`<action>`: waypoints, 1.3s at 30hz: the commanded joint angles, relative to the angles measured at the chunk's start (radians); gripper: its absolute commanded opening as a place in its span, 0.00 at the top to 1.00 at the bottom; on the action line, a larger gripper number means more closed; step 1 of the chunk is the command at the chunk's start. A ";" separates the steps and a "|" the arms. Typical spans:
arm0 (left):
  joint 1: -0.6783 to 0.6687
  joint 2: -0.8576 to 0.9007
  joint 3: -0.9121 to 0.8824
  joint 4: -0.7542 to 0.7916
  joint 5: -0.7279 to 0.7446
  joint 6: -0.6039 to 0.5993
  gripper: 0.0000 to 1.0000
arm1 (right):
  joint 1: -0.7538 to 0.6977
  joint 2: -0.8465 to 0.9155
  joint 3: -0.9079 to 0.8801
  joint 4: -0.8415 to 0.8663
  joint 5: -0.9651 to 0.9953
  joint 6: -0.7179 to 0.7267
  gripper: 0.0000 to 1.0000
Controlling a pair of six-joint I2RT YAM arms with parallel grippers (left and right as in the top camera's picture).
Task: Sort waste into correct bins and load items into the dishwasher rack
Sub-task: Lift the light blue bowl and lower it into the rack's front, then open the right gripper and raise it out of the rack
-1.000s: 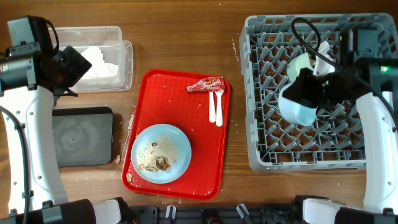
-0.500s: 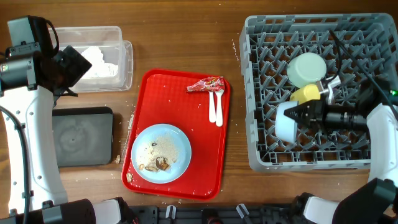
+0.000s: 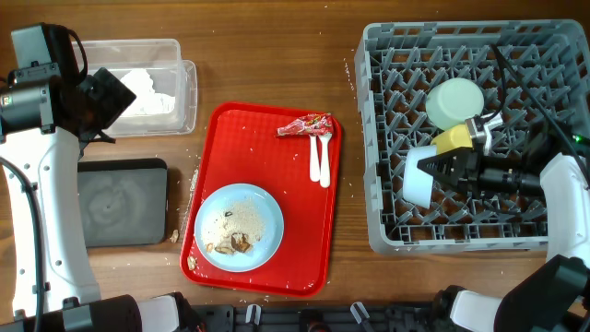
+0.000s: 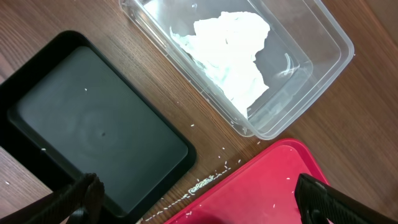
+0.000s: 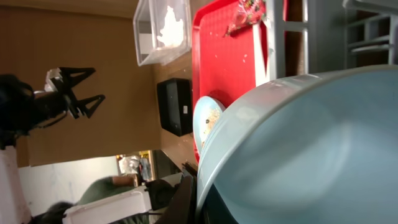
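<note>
Wooden table (image 3: 267, 55) overhead, right gripper (image 3: 435, 171) clamped on blue bowl (image 3: 415, 183) inside rack (image 3: 373, 217). Seen from left wrist: left gripper (image 4: 199, 202) spread wide near black tray (image 4: 93, 130).

The table (image 3: 277, 55) is wood-grained, the red tray (image 3: 267, 157) glossy, the tub (image 3: 189, 92) clear plastic, the black tray (image 3: 120, 207) seemingly matt.
</note>
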 commanded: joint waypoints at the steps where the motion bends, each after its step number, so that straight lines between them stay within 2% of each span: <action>1: 0.003 -0.002 0.000 0.001 -0.009 -0.009 0.00 | -0.003 0.032 -0.019 0.026 0.047 -0.007 0.96; 4: 0.003 -0.002 0.000 0.001 -0.009 -0.009 0.00 | -0.005 0.032 -0.014 0.079 0.210 0.106 0.94; 6: 0.003 -0.002 0.000 0.001 -0.009 -0.009 0.00 | -0.005 0.032 -0.005 0.087 0.235 0.119 0.94; 12: 0.003 -0.002 0.000 0.001 -0.008 -0.009 0.00 | -0.005 0.032 0.005 0.056 -0.055 0.032 0.95; 20: 0.003 -0.002 0.000 0.001 -0.009 -0.009 0.00 | -0.005 0.047 -0.028 0.043 -0.017 0.006 0.92; 28: 0.003 -0.002 0.000 0.001 -0.009 -0.009 0.00 | -0.001 0.089 -0.055 0.023 -0.141 -0.039 0.96; 39: 0.003 -0.002 0.000 0.001 -0.009 -0.009 0.00 | -0.001 0.089 -0.055 -0.003 -0.130 -0.040 0.96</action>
